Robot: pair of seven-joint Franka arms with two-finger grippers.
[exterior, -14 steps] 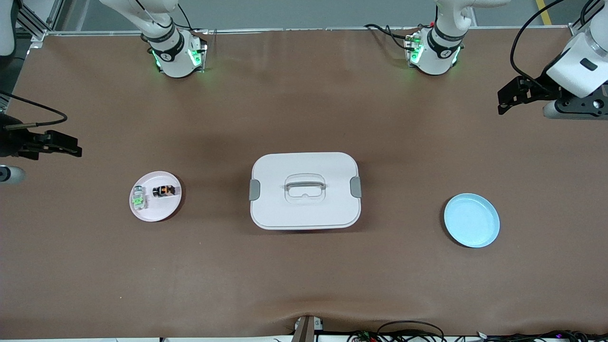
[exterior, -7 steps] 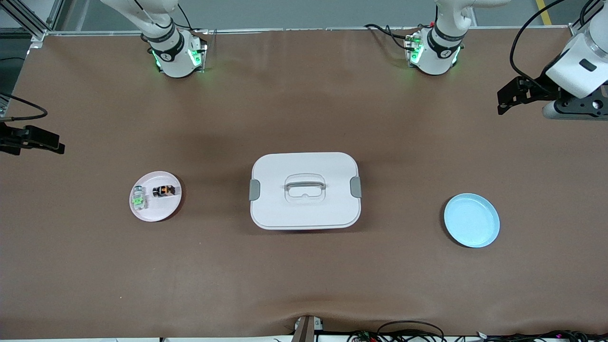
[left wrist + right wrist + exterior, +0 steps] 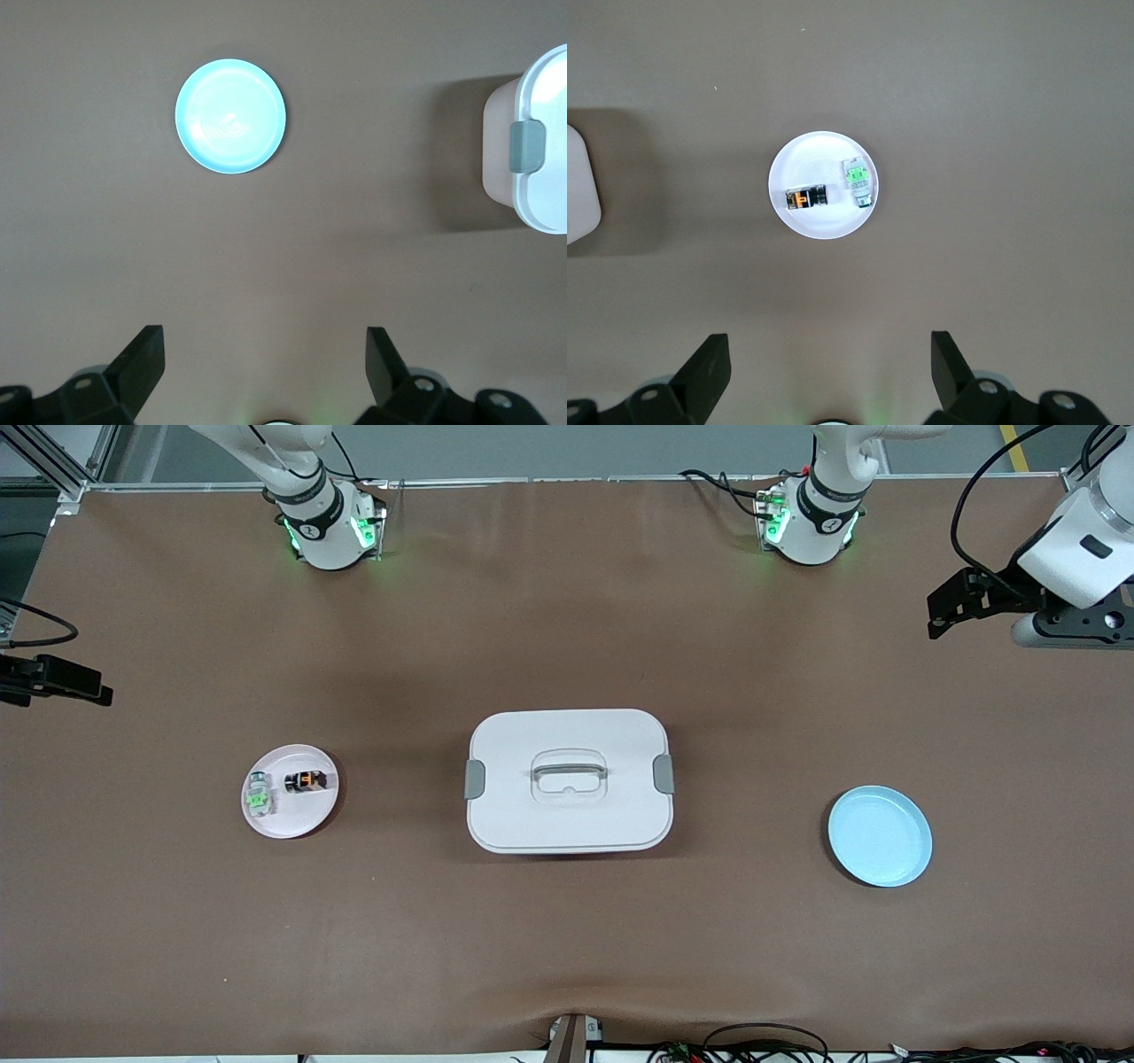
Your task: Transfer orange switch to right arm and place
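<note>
The orange switch (image 3: 306, 780), a tiny black block with an orange top, lies on a small pink-white plate (image 3: 297, 817) toward the right arm's end of the table. It also shows in the right wrist view (image 3: 804, 197) on that plate (image 3: 824, 226). My right gripper (image 3: 96, 690) is open and empty, high over the table's edge at the right arm's end, apart from the plate; its own view shows the jaws (image 3: 828, 354) wide apart. My left gripper (image 3: 937, 622) is open and empty (image 3: 264, 350), over the left arm's end of the table.
A pale switch with a green top (image 3: 259, 801) lies beside the orange one on the same plate. A white lidded box (image 3: 568, 779) with grey clips stands mid-table. A light blue plate (image 3: 880, 835) lies toward the left arm's end.
My right gripper has drawn back toward the table's edge at the right arm's end, away from the plate. The left arm has hardly moved. The switches lie as before.
</note>
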